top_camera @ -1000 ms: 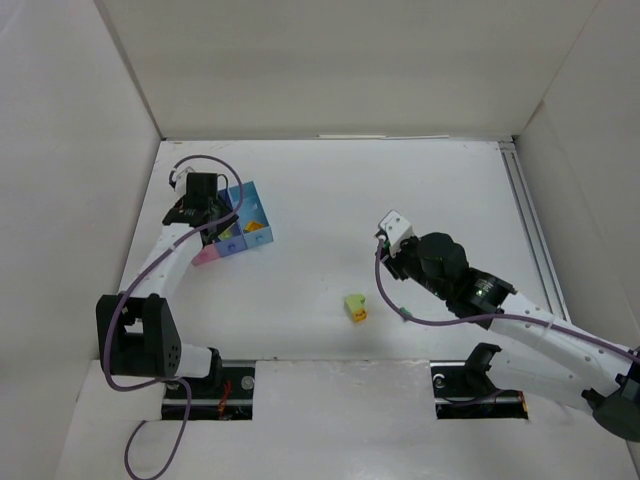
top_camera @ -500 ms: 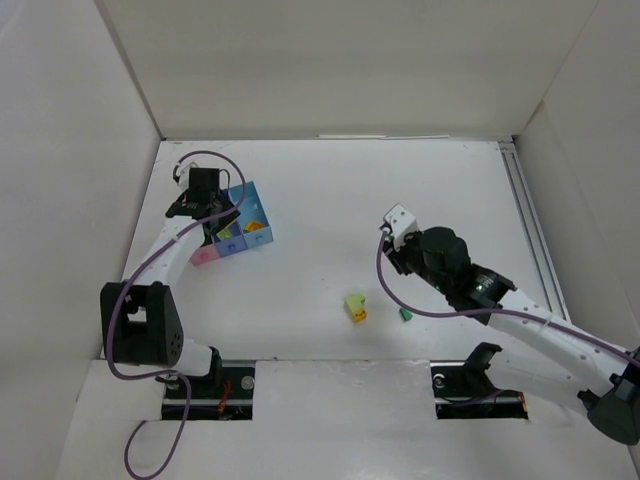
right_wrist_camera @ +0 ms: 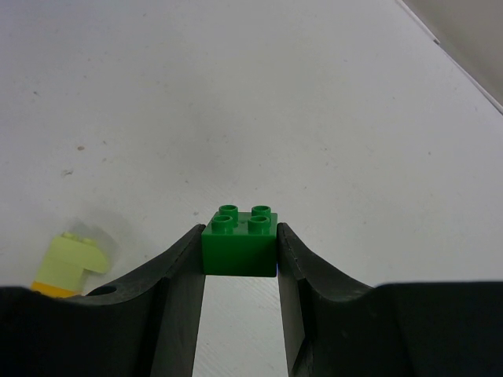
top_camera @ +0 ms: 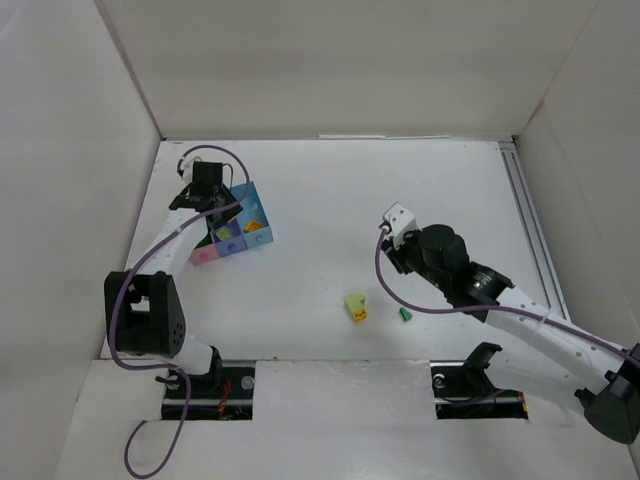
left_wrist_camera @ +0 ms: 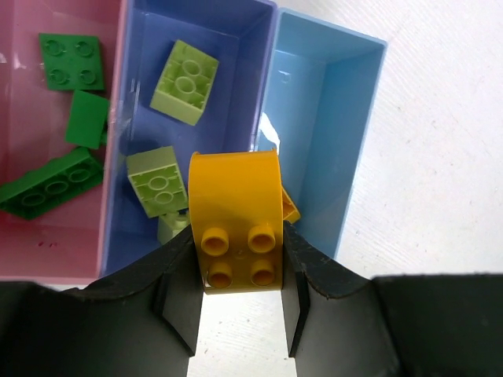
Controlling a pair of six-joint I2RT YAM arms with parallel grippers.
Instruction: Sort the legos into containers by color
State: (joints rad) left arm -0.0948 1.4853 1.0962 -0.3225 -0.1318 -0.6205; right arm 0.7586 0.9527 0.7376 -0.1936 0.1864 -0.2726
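We saw the whole table [top_camera: 400, 190] from high above its near edge, looking down and toward the far wall. Our left wrist view looked down at a slant, very close, onto the containers [left_wrist_camera: 314, 118] at far left. Our right wrist view looked low across mid-table, sharing the pale yellow-and-orange lego [right_wrist_camera: 75, 263] with the overhead view.

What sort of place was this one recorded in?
Probably a lab test cell, not a home: a white table boxed in by plain white panels, a left arm and right arm mounted at its near edge, plus toy bricks and joined sorting boxes.
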